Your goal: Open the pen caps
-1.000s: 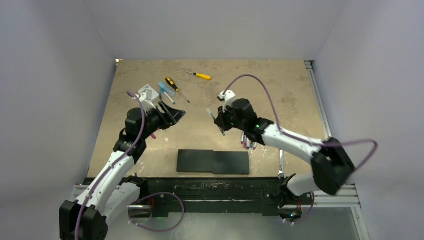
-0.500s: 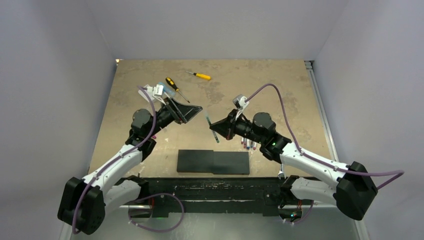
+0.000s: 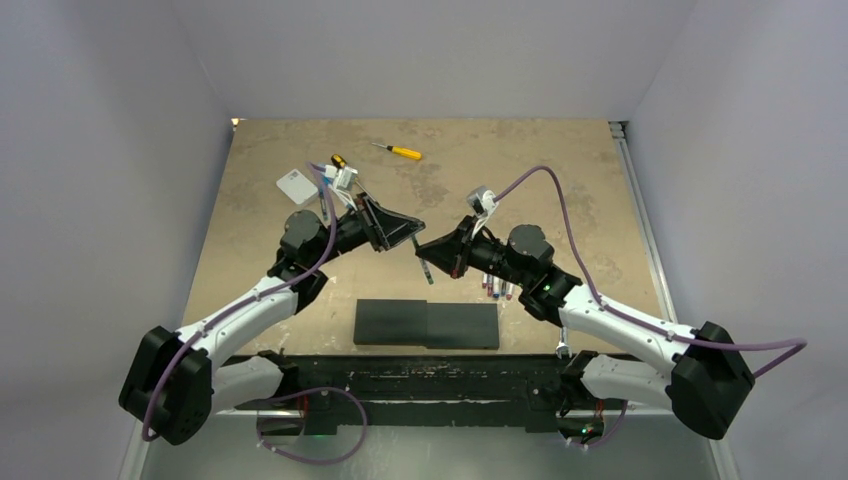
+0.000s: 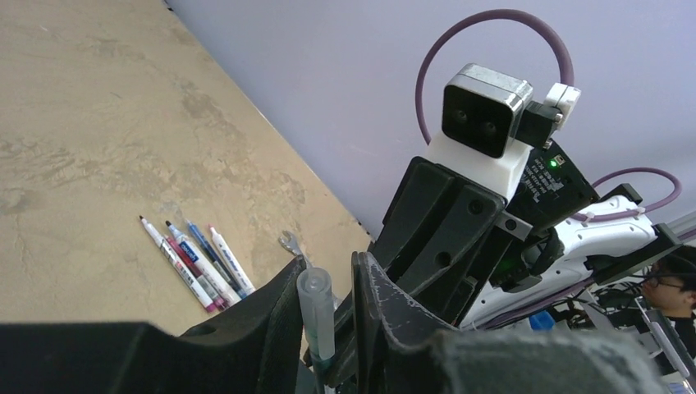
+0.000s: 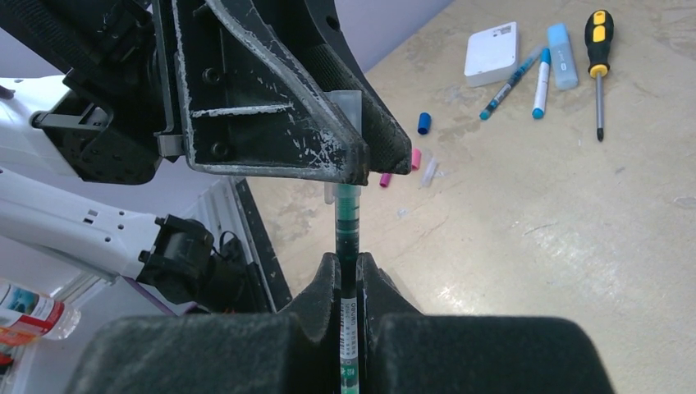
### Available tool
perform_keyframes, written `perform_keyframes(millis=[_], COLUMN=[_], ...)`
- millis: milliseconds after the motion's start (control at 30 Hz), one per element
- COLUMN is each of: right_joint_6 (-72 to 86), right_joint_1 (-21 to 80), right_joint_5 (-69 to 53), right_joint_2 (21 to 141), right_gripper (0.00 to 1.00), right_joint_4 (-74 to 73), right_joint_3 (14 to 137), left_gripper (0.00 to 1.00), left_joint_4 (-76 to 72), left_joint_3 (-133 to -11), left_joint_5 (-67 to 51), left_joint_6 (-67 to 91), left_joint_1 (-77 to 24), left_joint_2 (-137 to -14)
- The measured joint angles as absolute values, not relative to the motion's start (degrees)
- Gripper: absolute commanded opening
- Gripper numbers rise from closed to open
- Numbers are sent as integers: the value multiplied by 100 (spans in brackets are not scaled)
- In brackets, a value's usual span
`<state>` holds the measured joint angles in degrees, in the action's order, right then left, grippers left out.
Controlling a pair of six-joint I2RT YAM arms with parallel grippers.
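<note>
A green-inked pen (image 5: 348, 217) with a white label is held in mid-air over the table, with my right gripper (image 5: 349, 267) shut on its barrel. A clear pen cap (image 4: 316, 308) sits on its far end. My left gripper (image 4: 328, 283) stands around that cap: one finger touches it and a narrow gap shows at the other. From above, the left gripper (image 3: 413, 236) and right gripper (image 3: 428, 252) meet tip to tip at the table's middle. Loose caps lie on the table: blue (image 5: 423, 123), pink (image 5: 414, 158), magenta (image 5: 385, 179).
Several uncapped pens (image 4: 197, 267) lie side by side next to a wrench (image 4: 289, 243). Two more pens (image 5: 542, 82), a white box (image 5: 492, 53) and a black-and-yellow screwdriver (image 5: 599, 49) lie at the back left. A yellow screwdriver (image 3: 400, 151) lies farther back. A black slab (image 3: 427, 324) sits near the front edge.
My left arm swung right from the back-left items until its jaws came around the pen's cap and narrowed. The right arm brought the pen up, then held still.
</note>
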<state>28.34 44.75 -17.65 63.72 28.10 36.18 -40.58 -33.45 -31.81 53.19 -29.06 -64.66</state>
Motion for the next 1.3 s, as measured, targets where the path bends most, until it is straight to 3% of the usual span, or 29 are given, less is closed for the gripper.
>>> perform_keyframes(millis=[100, 200, 233, 300, 367, 467, 533, 600, 700, 1033, 1300], right_joint_6=[2838, 2849, 2851, 2860, 2943, 3020, 3109, 3194, 3299, 3415, 3448], right_joint_1=[4473, 4491, 4491, 4491, 4491, 4497, 4499, 4499, 4499, 4495, 4499], right_joint_5=[-1772, -1758, -1761, -1756, -1747, -1761, -1791, -1863, -1986, -2075, -2012], right_joint_2=[6370, 6361, 6361, 6361, 6361, 6361, 6364, 6368, 6390, 6442, 6141], right_gripper=[0, 0, 5, 32, 51, 58, 54, 41, 2, 0, 0], right_joint_4=[2832, 2829, 2823, 2816, 2788, 2794, 2801, 2823, 2840, 2976, 2801], right_joint_3=[3618, 3618, 3618, 3618, 3618, 3623, 3632, 3636, 3677, 3767, 3623], left_gripper=[0, 0, 0, 0, 0, 0, 0, 0, 0, 0, 0], left_joint_4=[-4049, -4036, -4023, -4001, -3957, -3918, -3940, -3975, -4066, -4150, -5398], left_joint_3=[-3444, -3457, -3459, -3461, -3463, -3463, -3463, -3463, -3463, -3557, -4053], left_joint_5=[-3190, -3168, -3140, -3120, -3087, -3129, -3170, -3212, -3275, -3308, -3044], left_joint_6=[5262, 5177, 5153, 5140, 5142, 5155, 5192, 5251, 5367, 5647, 6895], left_joint_1=[-2967, -2993, -3013, -3022, -3039, -3105, -3133, -3133, -3133, -2976, -1981], left_joint_2=[-6525, -6536, -6536, -6536, -6536, -6534, -6534, -6534, -6534, -6482, -6941])
